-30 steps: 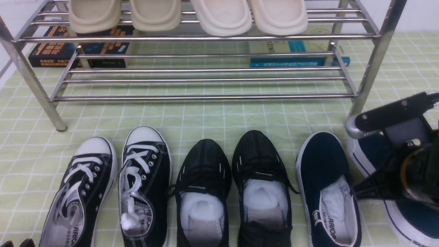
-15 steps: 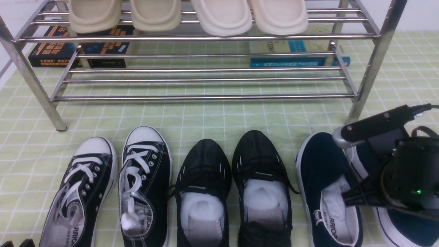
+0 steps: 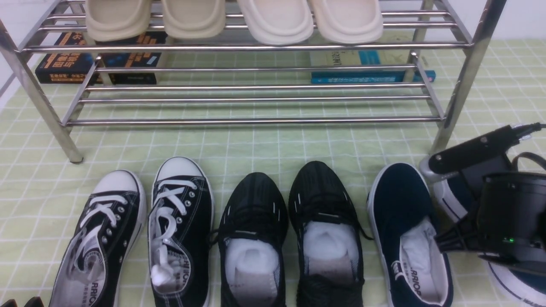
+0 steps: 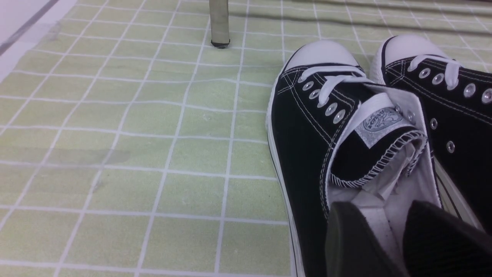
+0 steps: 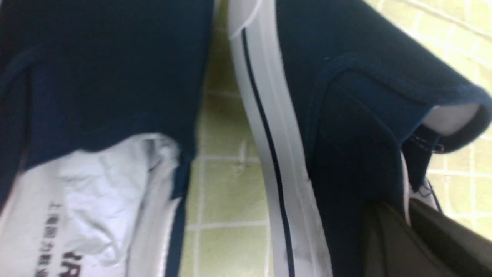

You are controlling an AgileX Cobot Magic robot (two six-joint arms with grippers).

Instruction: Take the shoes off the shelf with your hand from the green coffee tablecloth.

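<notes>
Your right gripper (image 5: 407,221) angles in at four o'clock in the front view, fingers (image 5: 384,238) pinching the side of the right navy slip-on (image 5: 346,154).

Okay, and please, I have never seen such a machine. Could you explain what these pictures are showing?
It is a robot with two arms, each ending in a gripper. The front view looks forward from between the arms; each other picture comes from a camera on one arm's wrist.

On the green checked cloth stand three pairs of shoes: black lace-up sneakers, black shoes and navy slip-ons. Behind them is a metal rack with light clogs on top.

The right gripper has its fingers closed on the side edge of one slip-on, pinching the fabric. The left gripper is open over a sneaker and holds nothing.
</notes>
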